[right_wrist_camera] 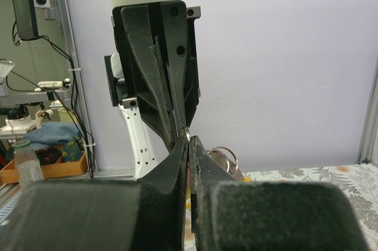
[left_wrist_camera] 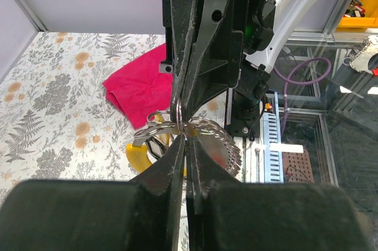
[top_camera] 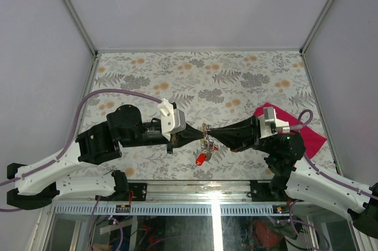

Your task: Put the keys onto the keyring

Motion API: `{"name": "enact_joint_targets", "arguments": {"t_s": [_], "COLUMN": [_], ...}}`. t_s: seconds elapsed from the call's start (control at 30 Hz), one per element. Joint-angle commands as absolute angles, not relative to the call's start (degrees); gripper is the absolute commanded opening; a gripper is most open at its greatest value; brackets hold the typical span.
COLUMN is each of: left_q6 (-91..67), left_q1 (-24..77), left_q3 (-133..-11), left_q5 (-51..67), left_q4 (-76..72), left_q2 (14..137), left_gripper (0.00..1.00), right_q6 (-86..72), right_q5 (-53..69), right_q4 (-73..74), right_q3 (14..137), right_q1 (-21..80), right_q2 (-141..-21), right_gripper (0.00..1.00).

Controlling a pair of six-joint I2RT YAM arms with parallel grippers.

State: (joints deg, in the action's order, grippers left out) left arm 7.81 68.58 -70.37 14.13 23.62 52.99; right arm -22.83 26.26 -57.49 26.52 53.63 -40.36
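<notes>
1. You're working over the floral surface [top_camera: 177,74]. The magenta cloth [top_camera: 310,139] is lying on it by the right arm, well apart from the action.
2. The left gripper [top_camera: 196,134] and right gripper [top_camera: 217,134] are meeting tip to tip above the near middle of the surface. Both are clenched, and each looks to be pinching the ring wire from its own side.
3. The keys [top_camera: 207,140] are hanging in the air under the two tips, off the surface. The red head [top_camera: 201,159] is dangling lowest. A yellow head [left_wrist_camera: 138,157] and a fan of silvery blades are showing in the left wrist view. I can't tell how many are already threaded.
4. The keyring [left_wrist_camera: 208,124] is sitting right at the tips, with thin silvery coils looping out to both sides.
5. Handling, as I'm judging it: the bunch is light and swinging freely. The ring wire is stiff, springy and slick, so expect it to be twisting in a flat pinch. You're better off gripping across the coil close to the split, and taking any key by its flat plastic head, not the blade.
6. Writing: I'm reading no brands or labels on the keys or the ring.
</notes>
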Motion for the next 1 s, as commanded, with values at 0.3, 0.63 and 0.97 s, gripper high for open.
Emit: {"name": "enact_joint_targets", "arguments": {"t_s": [0.3, 0.63, 0.97], "left_q6": [5.0, 2.9, 2.4], "left_q1": [68.8, 68.7, 68.8], "left_q3": [-68.8, -66.3, -65.5], "left_q5": [14.9, 10.7, 11.5], "left_q4": [18.6, 11.4, 7.7], "left_q2": [52.9, 48.5, 48.7], "left_gripper": [0.08, 0.19, 0.29], "right_q6": [-23.0, -21.4, -20.7], "right_q5": [17.6, 20.7, 24.4], "right_q4": [-68.2, -65.2, -62.6], "right_q3": [27.2, 28.2, 29.3], "right_q1": [53.5, 53.5, 53.5], "right_q2": [-39.3, -38.4, -38.3], "right_gripper": [0.0, 0.0, 0.0]}}
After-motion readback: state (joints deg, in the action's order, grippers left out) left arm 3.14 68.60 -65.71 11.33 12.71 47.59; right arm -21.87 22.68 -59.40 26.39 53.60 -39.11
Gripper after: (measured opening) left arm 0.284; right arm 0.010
